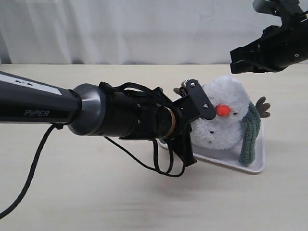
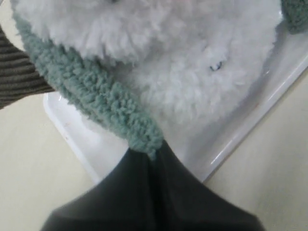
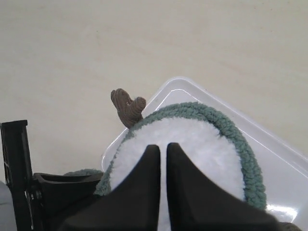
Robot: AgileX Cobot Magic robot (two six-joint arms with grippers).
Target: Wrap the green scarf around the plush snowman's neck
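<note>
Black fingers of the left gripper (image 2: 149,156) are pressed together on one end of the green scarf (image 2: 91,91), the fuzzy fabric narrowing right into their tips. From that pinch, the left wrist view shows the scarf running as a thick band along the plush snowman (image 2: 168,57), between its white fleece and the white tray (image 2: 240,134) under it, with a brown ribbed twig arm (image 2: 14,72) at the band's far end. In the exterior view the left gripper (image 1: 190,120) sits tight against the snowman's side, just beside its orange nose (image 1: 222,109). The scarf's other length hangs down the opposite side of the snowman, its end resting on the tray, which lies on the pale table (image 1: 96,192). The right gripper (image 3: 160,147) has its fingers closed against each other with nothing between them. It hangs above the snowman, clear of it. Its wrist view shows the scarf arching around the white ball beside a twig arm.
</note>
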